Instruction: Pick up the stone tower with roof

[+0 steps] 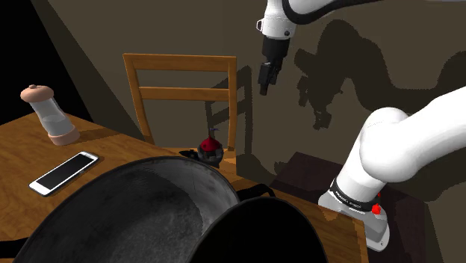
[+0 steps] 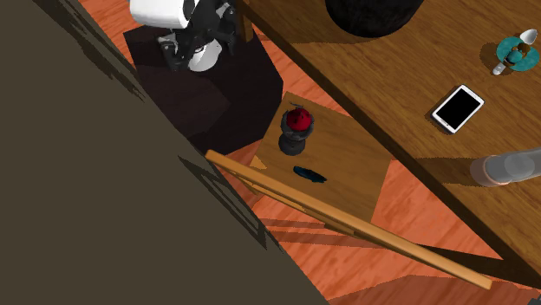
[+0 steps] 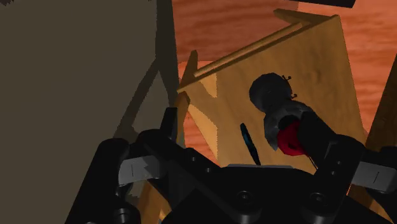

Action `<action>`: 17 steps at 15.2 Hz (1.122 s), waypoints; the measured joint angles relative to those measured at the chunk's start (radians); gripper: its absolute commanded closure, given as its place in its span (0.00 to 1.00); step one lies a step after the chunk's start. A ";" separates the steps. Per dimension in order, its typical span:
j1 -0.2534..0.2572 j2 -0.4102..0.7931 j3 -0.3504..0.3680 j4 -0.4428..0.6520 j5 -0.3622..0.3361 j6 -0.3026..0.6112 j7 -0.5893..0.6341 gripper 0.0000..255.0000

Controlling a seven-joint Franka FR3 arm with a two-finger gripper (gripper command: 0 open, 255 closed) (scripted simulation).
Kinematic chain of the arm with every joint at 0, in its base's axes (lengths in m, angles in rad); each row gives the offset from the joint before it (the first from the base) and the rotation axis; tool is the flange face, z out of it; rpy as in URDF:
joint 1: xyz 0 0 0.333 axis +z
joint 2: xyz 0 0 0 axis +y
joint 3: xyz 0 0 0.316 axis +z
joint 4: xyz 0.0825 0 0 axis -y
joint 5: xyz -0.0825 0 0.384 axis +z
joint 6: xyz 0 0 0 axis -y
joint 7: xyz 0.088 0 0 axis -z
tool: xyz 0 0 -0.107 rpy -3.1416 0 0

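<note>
Wooden chair [image 1: 179, 63] drawn up at the wooden table [image 1: 112, 149], with the arm raised above it. The tower [image 1: 210, 149], a dark grey body under a red roof, stands upright on the chair seat [image 2: 347, 160], near the seat corner closest to the dark stand [image 2: 217, 95]. A small dark blue object [image 2: 309, 174] lies on the seat just beside the tower, apart from it. The black gripper [image 1: 264, 88] hangs well above the seat and points downward; in the wrist view its fingers [image 3: 316, 130] stand apart with nothing between them, and the tower [image 3: 278, 114] lies far below, beside the right finger. On the table: a white phone [image 1: 64, 172], a large black pan [image 1: 149, 209] and a clear jar [image 1: 51, 113].
</note>
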 measured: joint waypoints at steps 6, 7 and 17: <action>0.083 0.157 0.002 0.000 0.038 0.183 -0.111 0.00; 0.099 0.178 0.008 -0.004 0.047 0.213 -0.125 0.00; 0.223 0.412 0.046 0.032 0.125 0.446 -0.282 0.00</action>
